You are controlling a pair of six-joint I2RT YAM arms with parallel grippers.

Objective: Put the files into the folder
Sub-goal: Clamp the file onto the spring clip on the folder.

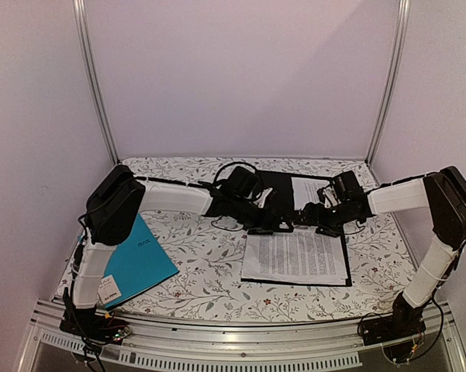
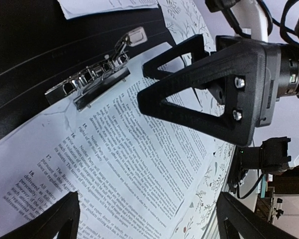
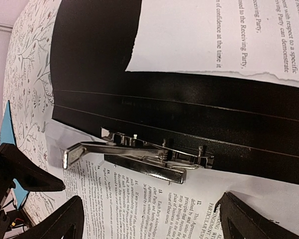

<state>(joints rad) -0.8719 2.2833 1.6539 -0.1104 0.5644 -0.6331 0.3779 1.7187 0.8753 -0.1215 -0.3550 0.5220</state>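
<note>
**Papers Lie in the Open Folder, Jaws Wide and Empty**

The left jaws are wide open and hold nothing. They hang low over the printed paper, right by the clip (image 3: 139, 155). The right jaws are wide open too, and they hold nothing. They face the left jaws from the other side of the clip, very close to them.

The files (image 1: 295, 256) lie flat on the near half of the black folder (image 3: 94, 59). Their top edge is at the clip. The folder lies open on the table (image 1: 209, 263), between the two arms. One more sheet (image 1: 310, 190) lies on the far half of the folder, apart from the rest. Its near edge looks rough.

I think most of the job is done, because the papers are on the folder. What may be left is to put the far sheet with the others, press the clip down and shut the folder.

Some things are hard to see. I cannot tell if the clip is pressing on the papers or just sitting over them. From above, the arms hide the clip and the middle of the folder. I cannot count the sheets in the pile. The far sheet is cut off in the close views. A blue folder (image 1: 139, 260) lies well off to the left, partly under the left arm.
</note>
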